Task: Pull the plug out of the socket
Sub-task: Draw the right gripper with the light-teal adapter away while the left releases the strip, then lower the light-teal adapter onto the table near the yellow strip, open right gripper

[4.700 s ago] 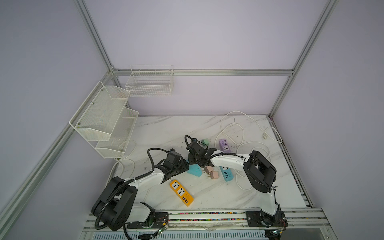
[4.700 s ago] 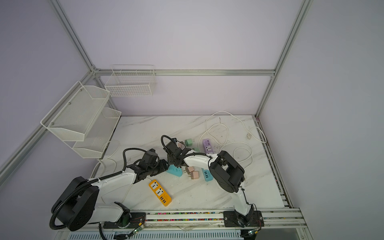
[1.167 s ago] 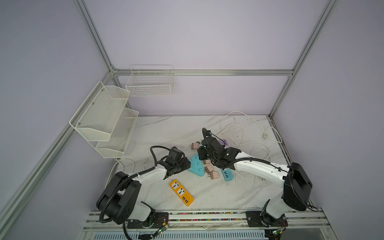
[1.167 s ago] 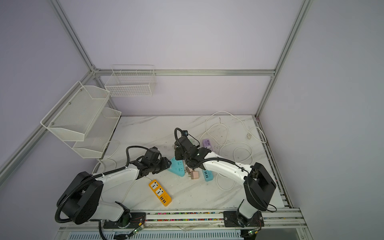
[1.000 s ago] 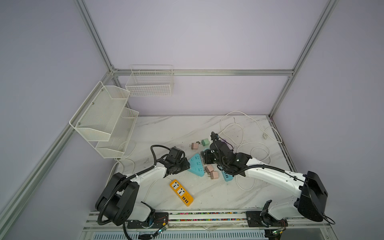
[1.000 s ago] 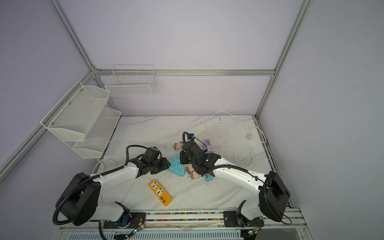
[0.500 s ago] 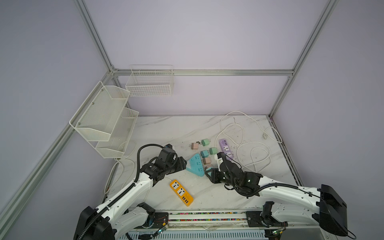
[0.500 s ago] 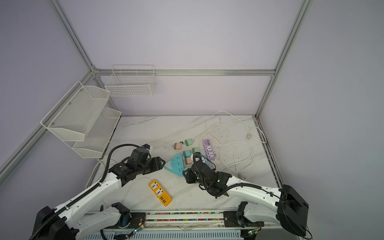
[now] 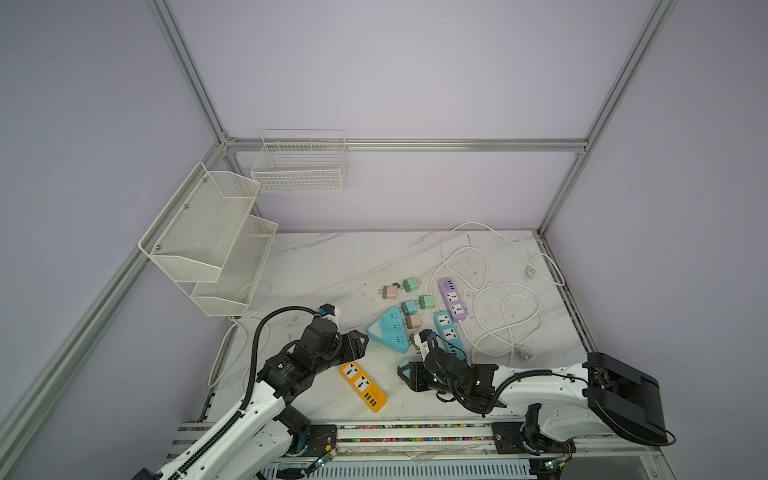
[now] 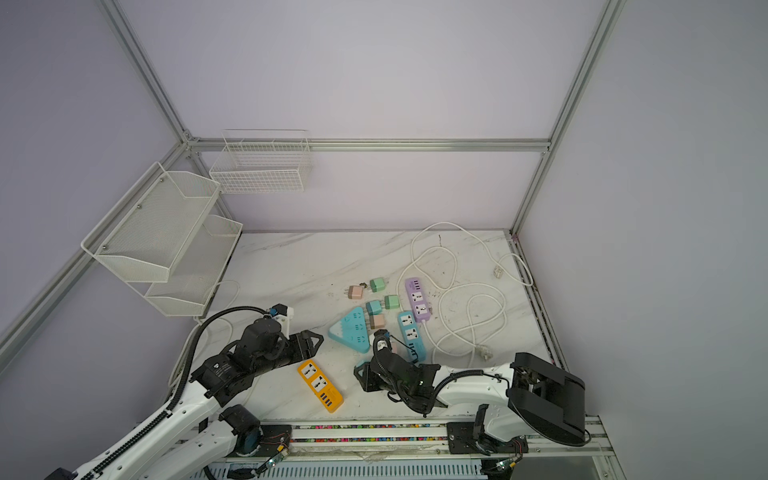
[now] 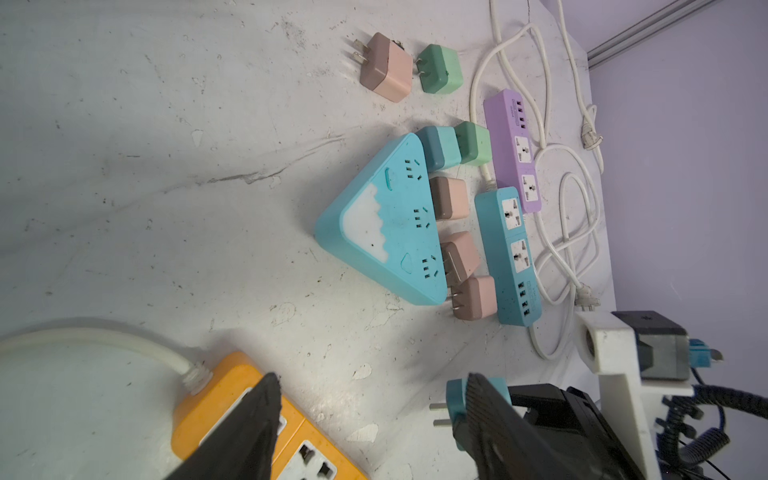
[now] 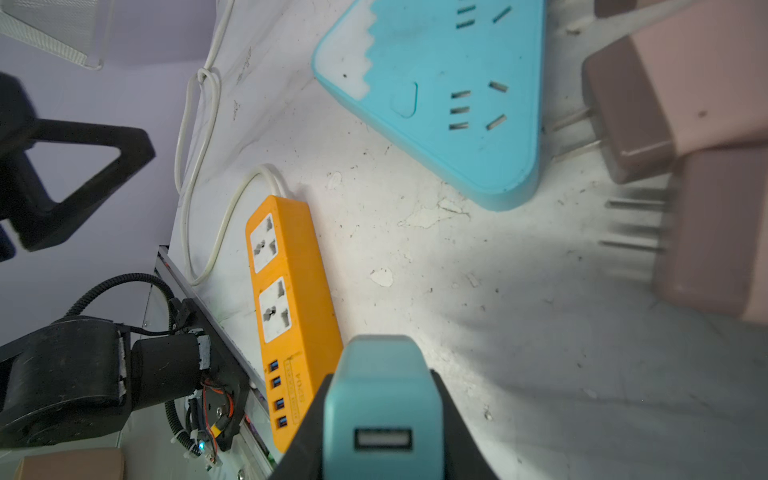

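1. Since the right hand (image 9: 411, 376) is clenched on the teal plug (image 12: 380, 374), I judge the pull itself done: the plug hangs just above the tabletop (image 9: 332, 266) near its front edge, between the orange strip (image 9: 363, 386) and the triangular socket block (image 11: 386, 224), touching neither.
2. Both prongs (image 11: 438, 413) show bare in the left wrist view, pointing away from the wrist. The USB port (image 12: 383, 439) faces the right wrist camera.
3. Top-face sockets on the triangular socket block all read empty from here.
4. Handling, my call: small hard plastic cube, light, stiff, no give. Smooth sides look slippery, so a weak pinch lets it twist or squirt out.
5. Best hold is what I see now: jaws flat on two opposite side faces, mid-body. Keep off the prongs, which are thin and will bend, and off the rounded corners.
6. Dropping it is low risk for the shell. Landing prongs-first is the bad case.
7. Left hand (image 9: 360, 347) is released and empty, its fingers (image 11: 253, 424) spread wide, over the far end of the orange strip and close beside the held plug.
8. A loose pink plug (image 11: 473, 297) lies against the block's edge, so I want a set-down spot clear of that clutter.
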`<state>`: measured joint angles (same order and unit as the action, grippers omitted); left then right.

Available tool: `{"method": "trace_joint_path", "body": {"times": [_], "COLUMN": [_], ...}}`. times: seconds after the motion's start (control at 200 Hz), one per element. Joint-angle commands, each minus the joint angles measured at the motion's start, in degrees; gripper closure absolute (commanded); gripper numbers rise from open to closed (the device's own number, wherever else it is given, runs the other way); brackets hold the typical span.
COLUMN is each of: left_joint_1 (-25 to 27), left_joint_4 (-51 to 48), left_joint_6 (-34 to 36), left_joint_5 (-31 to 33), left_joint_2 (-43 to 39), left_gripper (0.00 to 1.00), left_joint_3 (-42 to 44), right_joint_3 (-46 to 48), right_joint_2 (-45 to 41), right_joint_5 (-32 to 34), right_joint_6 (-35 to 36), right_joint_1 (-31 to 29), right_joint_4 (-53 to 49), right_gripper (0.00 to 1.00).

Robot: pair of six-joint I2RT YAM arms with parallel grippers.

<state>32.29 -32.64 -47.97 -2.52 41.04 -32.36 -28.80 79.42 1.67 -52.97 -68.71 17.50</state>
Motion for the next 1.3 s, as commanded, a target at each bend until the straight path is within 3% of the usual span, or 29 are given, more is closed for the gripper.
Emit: {"method": "trace_joint_path", "body": {"times": [0.0,0.41,0.655,0.895,1.095,1.235,1.3], "left_joint_1": [0.14,0.14,0.14,0.14,-0.04,-0.98,-1.85], "left_joint_4": [0.27,2.5,3.55,3.2,2.37,-2.44,-1.59], "left_joint_6": [-0.95,-0.92,-0.9,0.47,3.26,6.85,8.98], "left_joint_5": [0.72,-1.52,-2.04,-0.38,6.66,23.06,28.59], "left_joint_2": [-1.9,0.09,1.27,1.64,1.65,3.55,4.57], "left_gripper": [0.29,0.27,0.26,0.23,0.17,0.0,0.0], "left_joint_3": [2.52,3.64,3.93,2.1,-1.96,-8.06,-9.49], "right_joint_3": [0.18,0.98,-1.32,-5.11,-12.45,-19.47,-20.51], "right_joint_2": [1.88,6.09,5.54,-0.04,-9.16,-12.66,-14.58], "right_joint_5": [1.93,4.35,6.18,11.16,18.67,26.62,29.34], "right_joint_6": [-2.01,-2.83,-1.51,0.43,8.15,14.4,17.3], "right_joint_1": [-1.41,-1.52,-1.51,-1.47,-0.98,5.32,10.41], "right_joint_4": [5.53,5.67,-1.42,-16.52,-28.02,-36.09,-36.38], "right_gripper": [0.78,0.69,0.54,0.35,0.14,0.05,0.03]}}
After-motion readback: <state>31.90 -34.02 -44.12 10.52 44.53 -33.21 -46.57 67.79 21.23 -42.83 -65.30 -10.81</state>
